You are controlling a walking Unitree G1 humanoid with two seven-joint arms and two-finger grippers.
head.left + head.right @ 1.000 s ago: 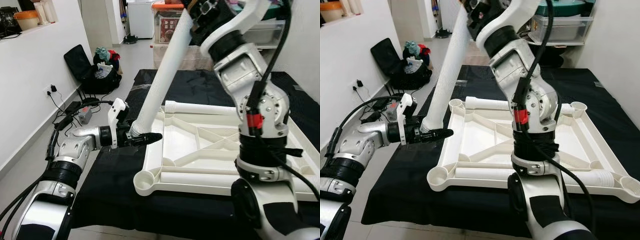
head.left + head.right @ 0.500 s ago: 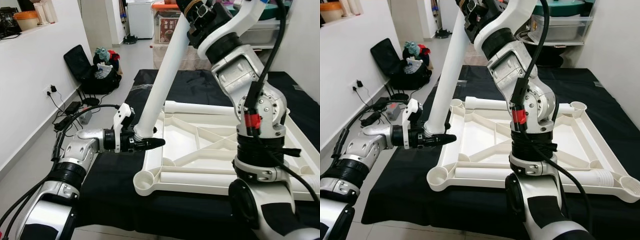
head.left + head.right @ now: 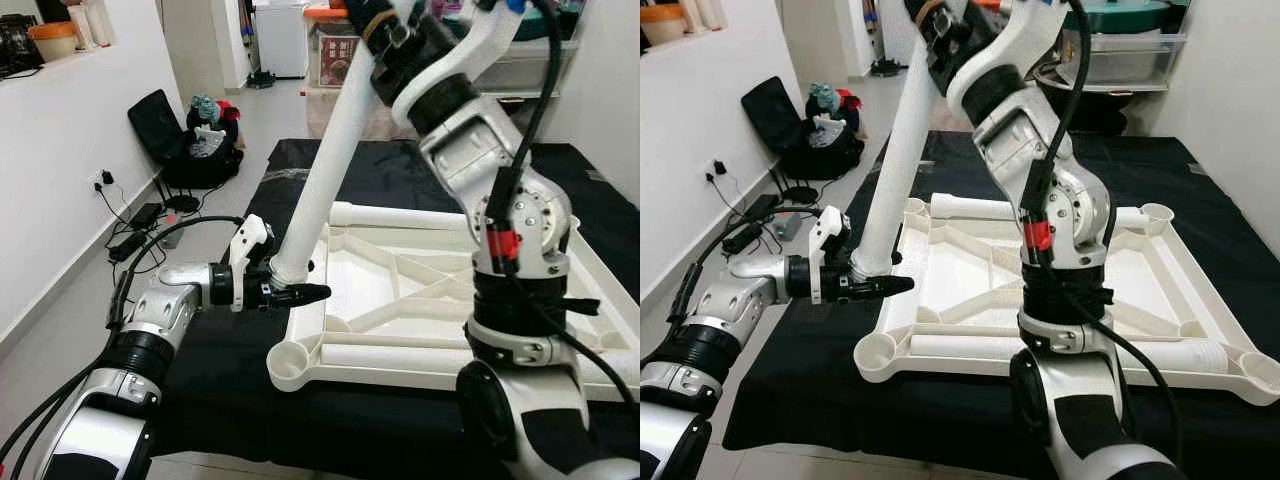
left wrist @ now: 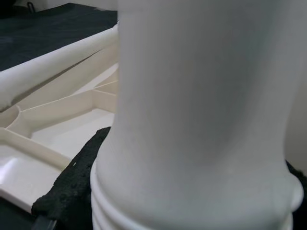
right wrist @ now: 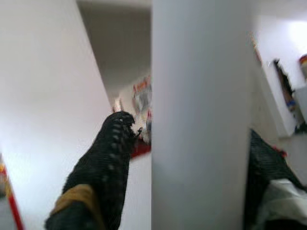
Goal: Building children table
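Note:
The white children's table top [image 3: 440, 300] lies upside down on a black cloth. A long white table leg [image 3: 325, 170] leans steeply over its left rail. My left gripper [image 3: 305, 290] is shut on the leg's ribbed lower end, just above the rail between the two left corner sockets. In the left wrist view the leg [image 4: 201, 120] stands close, with one black finger [image 4: 72, 177] beside it. High up, my right gripper [image 3: 385, 30] is open around the leg's upper end; the right wrist view has a gap between a finger [image 5: 103, 163] and the leg [image 5: 201, 120].
Two more white legs lie in the table top, one along the back rail [image 3: 400, 215] and one along the front rail [image 3: 1060, 350]. An open black bag of clothes [image 3: 195, 140] and cables [image 3: 140, 220] are on the floor at left. Storage bins [image 3: 335, 50] stand behind.
The leg's lower end, held by my left gripper, has moved a little right and down toward the table top's left rail. The leg stands slightly steeper.

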